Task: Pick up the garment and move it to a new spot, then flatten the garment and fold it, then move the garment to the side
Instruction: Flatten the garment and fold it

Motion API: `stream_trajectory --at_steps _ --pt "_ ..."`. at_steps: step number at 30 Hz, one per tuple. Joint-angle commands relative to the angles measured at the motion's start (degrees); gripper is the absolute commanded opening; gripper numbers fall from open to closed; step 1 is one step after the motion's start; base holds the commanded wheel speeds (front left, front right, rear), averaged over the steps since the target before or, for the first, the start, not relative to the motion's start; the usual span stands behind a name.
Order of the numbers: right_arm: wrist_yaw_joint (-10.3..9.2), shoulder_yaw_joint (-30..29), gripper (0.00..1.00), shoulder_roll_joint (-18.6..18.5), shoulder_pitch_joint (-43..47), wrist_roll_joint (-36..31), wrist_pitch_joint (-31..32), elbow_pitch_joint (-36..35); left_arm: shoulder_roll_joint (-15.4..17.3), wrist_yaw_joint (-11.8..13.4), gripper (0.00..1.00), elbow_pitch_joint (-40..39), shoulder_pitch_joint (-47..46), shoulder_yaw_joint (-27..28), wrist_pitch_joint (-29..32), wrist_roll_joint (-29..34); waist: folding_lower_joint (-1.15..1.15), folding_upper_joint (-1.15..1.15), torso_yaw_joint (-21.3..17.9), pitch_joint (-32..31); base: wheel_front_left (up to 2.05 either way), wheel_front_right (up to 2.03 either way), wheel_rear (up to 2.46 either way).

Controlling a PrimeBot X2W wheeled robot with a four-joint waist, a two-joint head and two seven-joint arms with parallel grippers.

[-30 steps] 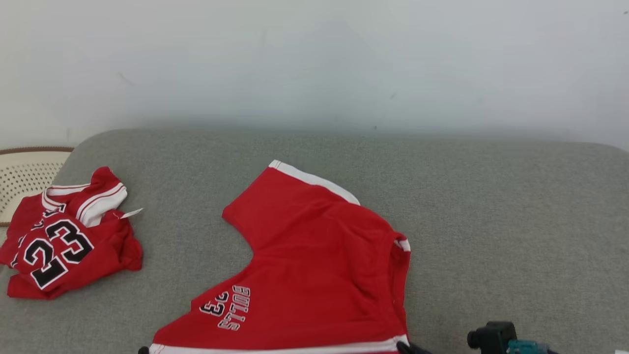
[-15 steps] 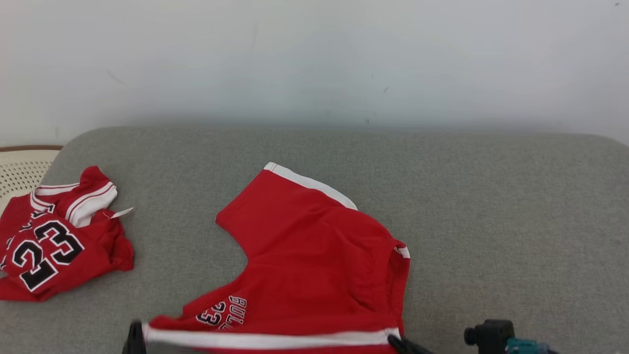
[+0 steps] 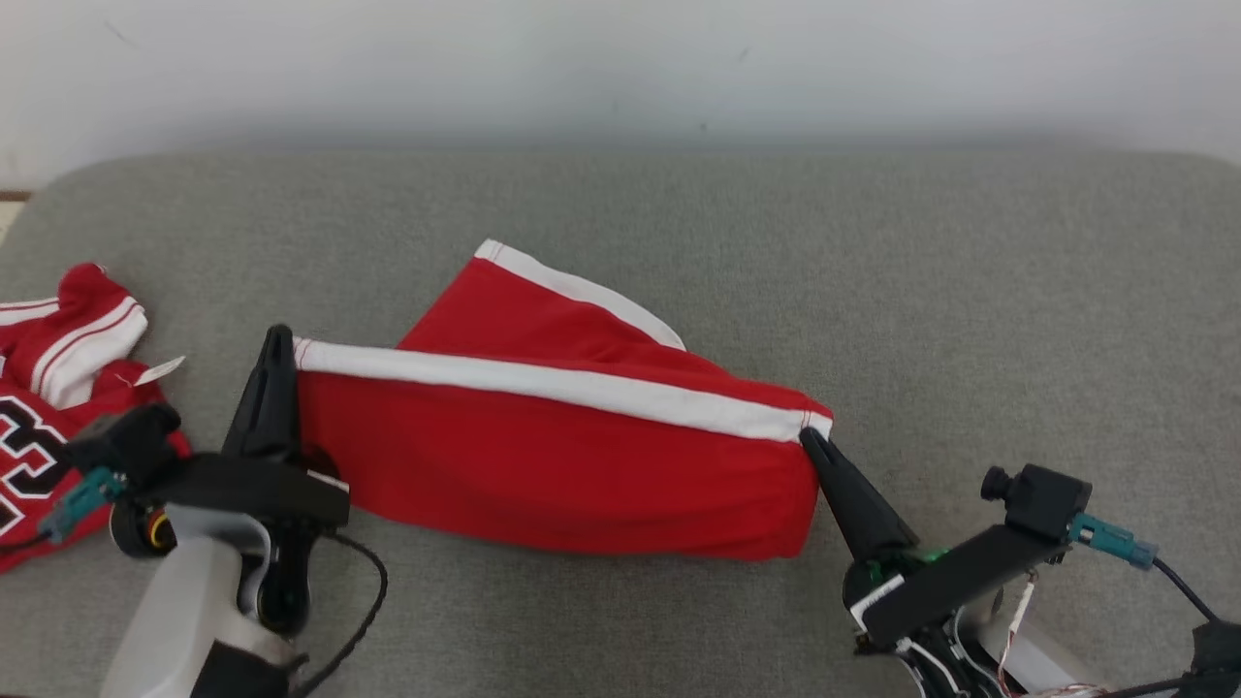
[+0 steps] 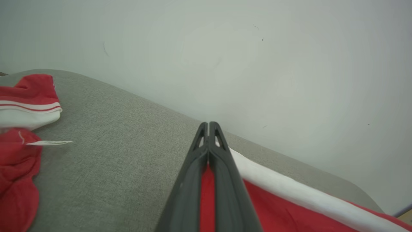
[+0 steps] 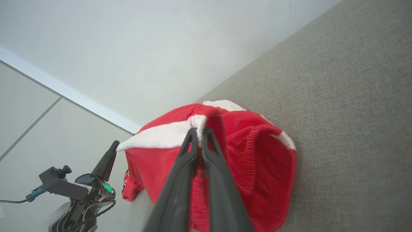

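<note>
Red garment (image 3: 553, 465) w/ a white band is held stretched btwn both grippers over the middle of the grey cushion (image 3: 921, 271), its far part lying on the fabric. L gripper (image 3: 279, 337) is clamped on the band's left corner and R gripper (image 3: 807, 438) pinches the right corner, w/ cloth btwn the fingers in both wrist views. A crumpled red-and-white jersey (image 3: 58, 368) lies by the cushion's left edge.
</note>
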Motion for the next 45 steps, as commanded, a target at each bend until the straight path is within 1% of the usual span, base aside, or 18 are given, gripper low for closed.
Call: stream_trajectory --at_steps 1,9,11,12,15,22,29,37,38,39,40,41,42,43,45 --pt "0.02 -1.62 0.0 1.6 -1.45 -0.45 -0.01 0.62 0.46 0.01 0.0 2.47 -3.36 -0.28 -0.07 1.55 -0.01 -0.01 -3.14 6.05 0.0 0.0 0.0" --pt "0.02 -6.21 0.0 8.17 -6.51 -3.3 -0.01 3.01 0.38 0.41 0.0 12.08 -17.01 0.83 -0.07 7.7 -0.01 -0.01 -7.32 13.07 0.0 0.0 0.0" --pt "0.02 -6.26 0.0 8.87 -7.11 -3.62 0.0 3.13 0.45 0.51 0.0 13.26 -18.47 0.88 -0.07 8.43 -0.01 -0.01 -7.82 13.9 0.0 0.0 0.0" --pt "0.02 -6.21 0.0 10.17 -8.07 -4.04 0.0 3.14 0.57 1.04 0.0 15.22 -21.11 0.94 -0.07 9.74 -0.01 -0.01 -8.61 15.16 0.0 0.0 0.0" --pt "0.02 -5.42 0.0 11.43 -9.17 -4.84 0.0 3.03 0.77 1.51 0.0 17.96 -24.36 0.4 -0.07 12.04 -0.01 -0.01 -9.62 16.74 0.0 0.0 0.0" --pt "0.02 -4.2 0.0 12.19 -8.1 -5.31 0.0 2.63 1.23 3.13 0.0 21.45 -28.95 1.6 -0.07 14.55 -0.01 -0.01 -11.58 19.02 0.0 0.0 0.0" --pt "-0.01 -6.08 0.0 13.12 -7.44 -6.25 0.0 2.66 1.94 5.85 0.0 20.77 -31.0 2.49 -0.07 17.72 -0.01 -0.01 -12.64 19.97 0.0 0.0 0.0" --pt "-0.02 -6.78 0.0 13.82 -7.6 -6.83 0.0 3.51 1.83 5.75 0.0 22.65 -31.15 2.83 -0.07 19.33 -0.01 -0.01 -13.32 20.24 0.0 0.0 0.0" --pt "-0.02 -6.95 0.04 13.9 -7.56 -7.08 0.0 3.61 1.64 5.8 0.0 22.14 -31.1 3.43 -0.07 18.9 -0.01 -0.01 -13.34 20.28 0.0 0.0 0.0" --pt "-0.02 -7.42 0.21 14.02 -7.43 -7.26 0.0 3.76 1.51 5.88 0.0 21.84 -30.9 3.67 -0.07 18.86 -0.01 -0.01 -13.34 20.28 0.0 0.0 0.0" --pt "-0.02 -7.84 0.26 14.12 -7.26 -7.32 0.0 3.93 1.35 5.88 0.0 21.72 -30.72 3.82 -0.07 19.02 -0.01 -0.01 -13.32 20.27 0.0 0.0 0.0" --pt "-0.02 -8.13 0.37 14.28 -7.12 -7.55 0.0 4.1 1.28 5.83 0.0 21.63 -30.54 3.95 -0.07 19.24 -0.01 -0.01 -13.33 20.18 0.0 0.0 0.0" --pt "-0.02 -8.23 0.45 14.39 -7.03 -7.85 0.0 4.19 1.21 5.76 0.0 21.58 -30.29 4.07 -0.07 19.45 -0.01 -0.01 -13.33 20.0 0.0 0.0 0.0" --pt "-0.02 -8.26 0.47 14.5 -6.91 -7.91 0.0 4.29 1.11 5.62 0.0 21.63 -30.0 4.18 -0.07 19.64 -0.01 -0.01 -13.34 19.79 0.0 0.0 0.0" --pt "-0.02 -8.26 0.47 14.67 -6.88 -8.22 0.01 4.43 0.99 5.31 0.0 21.71 -29.69 4.3 -0.07 19.83 -0.01 -0.01 -13.3 19.36 0.0 0.0 0.0"
